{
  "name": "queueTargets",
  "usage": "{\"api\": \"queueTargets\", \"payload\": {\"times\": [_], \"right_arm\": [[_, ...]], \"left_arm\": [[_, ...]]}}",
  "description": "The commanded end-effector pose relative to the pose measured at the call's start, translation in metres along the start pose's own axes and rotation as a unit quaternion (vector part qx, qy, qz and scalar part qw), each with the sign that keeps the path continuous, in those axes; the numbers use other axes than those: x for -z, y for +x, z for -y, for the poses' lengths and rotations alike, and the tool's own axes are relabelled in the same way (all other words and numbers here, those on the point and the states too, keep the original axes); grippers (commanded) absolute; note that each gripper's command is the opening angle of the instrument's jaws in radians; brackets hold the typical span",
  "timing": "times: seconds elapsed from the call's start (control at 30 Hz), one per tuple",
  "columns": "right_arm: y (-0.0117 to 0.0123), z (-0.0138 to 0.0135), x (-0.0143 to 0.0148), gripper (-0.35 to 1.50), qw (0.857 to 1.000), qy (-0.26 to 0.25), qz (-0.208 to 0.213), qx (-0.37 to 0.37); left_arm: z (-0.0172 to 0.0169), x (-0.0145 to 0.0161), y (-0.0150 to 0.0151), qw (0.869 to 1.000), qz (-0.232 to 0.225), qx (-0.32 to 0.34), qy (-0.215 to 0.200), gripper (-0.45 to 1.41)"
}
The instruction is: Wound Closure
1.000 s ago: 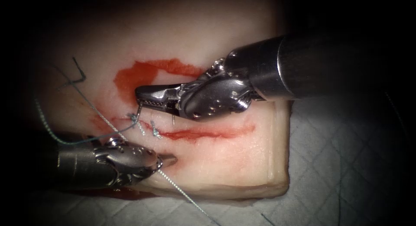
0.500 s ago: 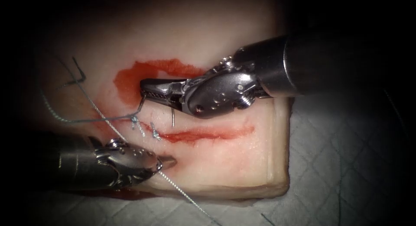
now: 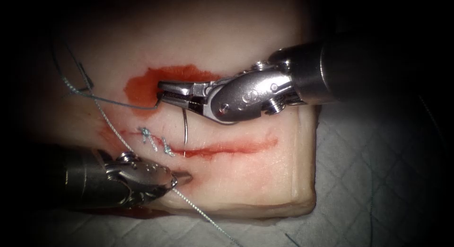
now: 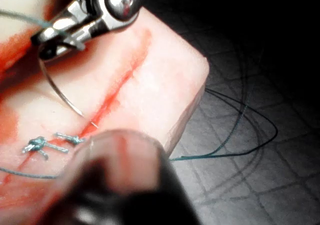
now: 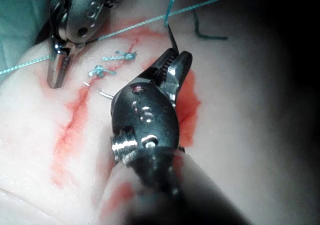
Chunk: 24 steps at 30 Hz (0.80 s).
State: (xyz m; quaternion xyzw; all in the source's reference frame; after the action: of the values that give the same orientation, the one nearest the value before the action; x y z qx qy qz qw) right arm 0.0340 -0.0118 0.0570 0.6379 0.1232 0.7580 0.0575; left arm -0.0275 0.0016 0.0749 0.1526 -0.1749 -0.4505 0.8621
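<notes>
**Needle lifted clear above the cut, right tool gripping it**

Compared with a second ago, the right arm's steel needle driver (image 3: pixel 163 92) has moved up and to the right, away from the cut. The thin curved steel needle (image 3: pixel 185 128) that was mostly hidden under its jaws now hangs in plain sight. The jaws are closed on the needle near its thread end. The needle's arc sweeps down from them, and its point sits just above the cut without being buried in the tissue. In the left wrist view the needle (image 4: pixel 59 94) curves down from the right tool (image 4: pixel 57 35) to a free tip close beside the red line.

The fine teal braided thread (image 3: pixel 118 104) trails left from the needle's held end. It now lies higher and straighter than before.

The left arm's ribbed steel needle driver (image 3: pixel 182 178) has stayed in place on the near side of the cut. Its jaws are closed, with a pale twisted strand of thread (image 3: pixel 198 210) running past them toward the quilted grey cloth (image 3: pixel 378 180).

The pale, glistening block of pork tissue (image 3: pixel 246 39) carries a narrow red slit-shaped cut (image 3: pixel 227 146). Two knotted teal stitches (image 3: pixel 156 142) cross the cut's left end. A smear of red fluid (image 3: pixel 142 86) lies above the cut, beside the right tool's tip.
</notes>
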Motion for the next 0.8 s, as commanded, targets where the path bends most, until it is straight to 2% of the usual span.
{"api": "queueTargets", "payload": {"times": [0.03, 0.57, 0.8], "right_arm": [[0.0004, 0.0000, -0.0008, -0.35, 1.000, -0.002, -0.001, 0.002], [0.0006, 0.0000, -0.0006, -0.35, 1.000, -0.003, -0.001, -0.004], [0.0008, 0.0002, -0.0005, -0.35, 0.994, -0.003, -0.004, -0.113]], "left_arm": [[0.0002, -0.0006, -0.0001, 1.000, 0.000, 0.000, -0.001, -0.45], [0.0002, -0.0005, -0.0002, 1.000, 0.000, 0.000, -0.001, -0.45], [0.0000, -0.0002, -0.0003, 1.000, 0.000, 0.000, -0.002, -0.45]]}}
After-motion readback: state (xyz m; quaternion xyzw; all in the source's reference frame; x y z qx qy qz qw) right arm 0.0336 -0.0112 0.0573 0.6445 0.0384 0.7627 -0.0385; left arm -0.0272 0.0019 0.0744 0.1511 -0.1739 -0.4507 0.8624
